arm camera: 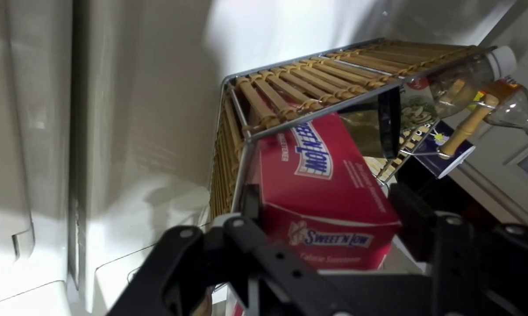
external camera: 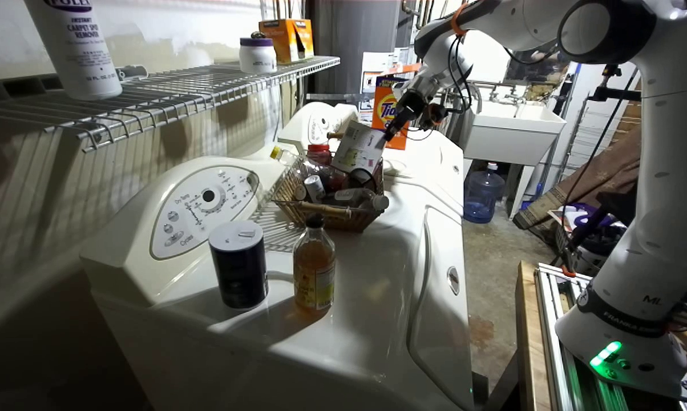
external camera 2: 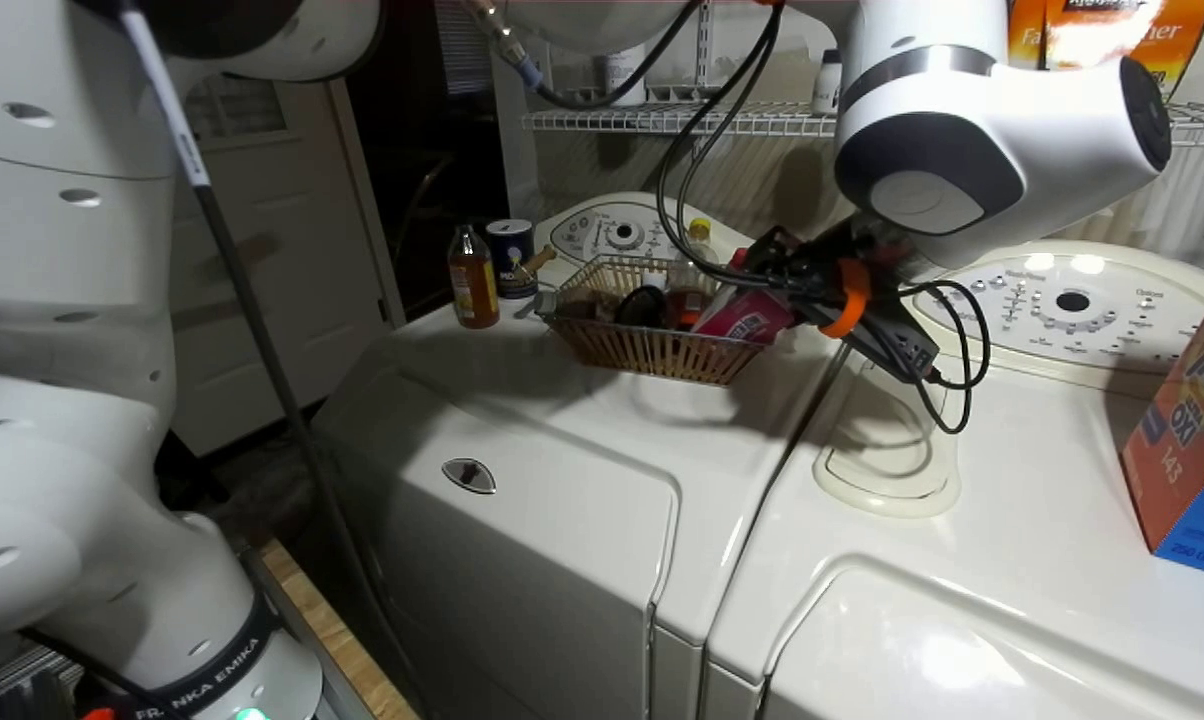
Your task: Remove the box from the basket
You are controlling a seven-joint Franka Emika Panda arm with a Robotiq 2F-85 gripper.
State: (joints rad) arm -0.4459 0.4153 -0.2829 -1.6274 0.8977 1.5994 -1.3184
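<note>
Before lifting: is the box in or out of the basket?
Partly in: the wrist view shows the box behind slats of the basket, one end above its rim.

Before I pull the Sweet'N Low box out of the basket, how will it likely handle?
The box has flat faces and crisp edges, so probably stiff, though a hard squeeze might dent it. Its smooth printed sides could slip in a loose grip. It sits tilted, lower end inside the basket, so it may catch coming out.

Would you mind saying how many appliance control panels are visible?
2: in an exterior view, the left panel is behind the basket, the right panel nearer the Tide box. Others may be hidden.
</note>
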